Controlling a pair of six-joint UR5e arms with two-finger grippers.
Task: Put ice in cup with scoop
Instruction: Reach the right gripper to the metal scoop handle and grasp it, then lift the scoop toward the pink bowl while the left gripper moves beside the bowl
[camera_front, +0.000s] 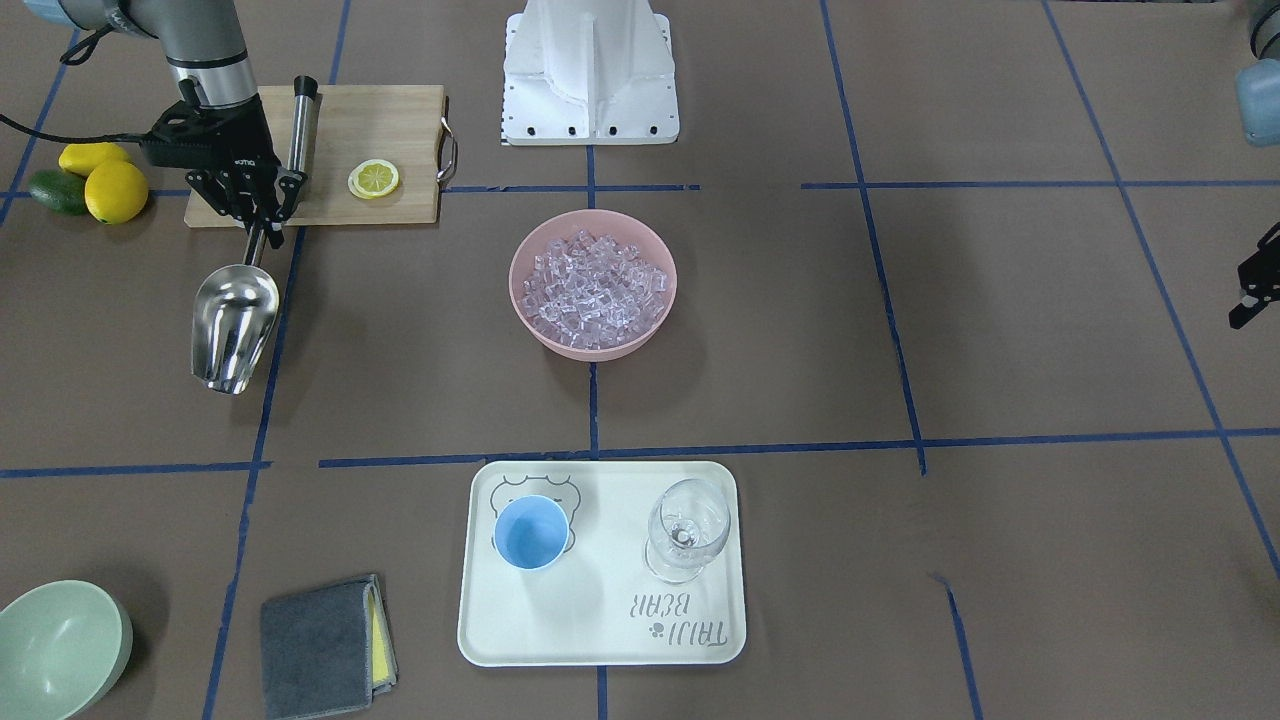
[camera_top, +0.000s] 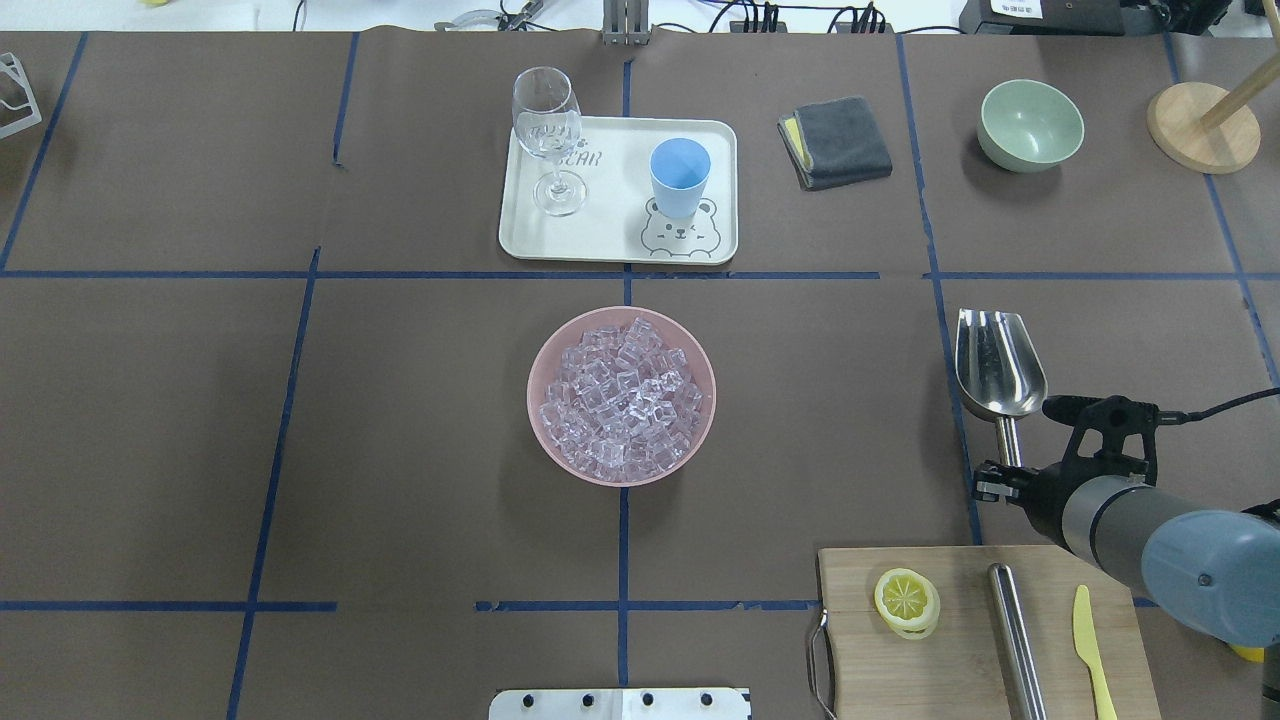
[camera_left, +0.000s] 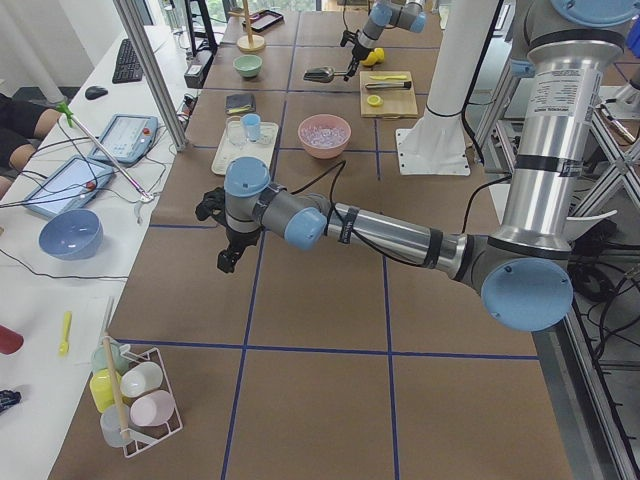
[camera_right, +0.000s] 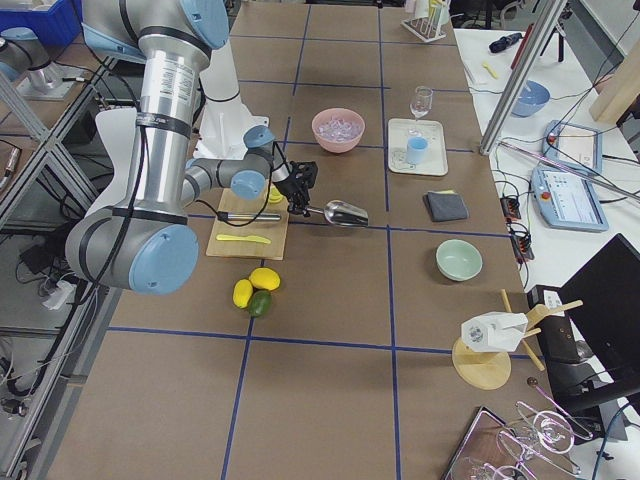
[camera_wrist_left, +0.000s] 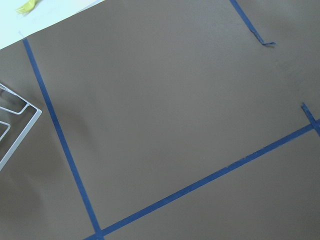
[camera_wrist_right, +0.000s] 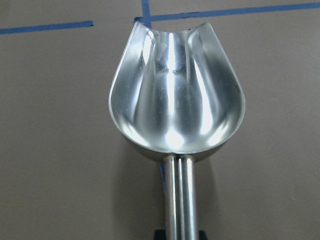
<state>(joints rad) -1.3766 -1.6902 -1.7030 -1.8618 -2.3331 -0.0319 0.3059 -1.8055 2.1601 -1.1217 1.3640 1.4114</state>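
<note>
Right gripper (camera_front: 258, 216) clamped on empty scoop's (camera_front: 235, 325) thin handle, well apart from ice (camera_front: 592, 285) in pink bowl (camera_front: 590, 350) and cup (camera_front: 531, 532) on tray (camera_front: 600, 620); handle may swivel in grip while digging, spilling cubes.

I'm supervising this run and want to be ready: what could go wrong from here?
1. The ice fills the pink bowl close to its rim; digging in with the scoop may push cubes out.
2. The cup looks small beside the scoop's mouth, so cubes could spill onto the tray.
3. The wine glass stands nearby and could be knocked.
</note>
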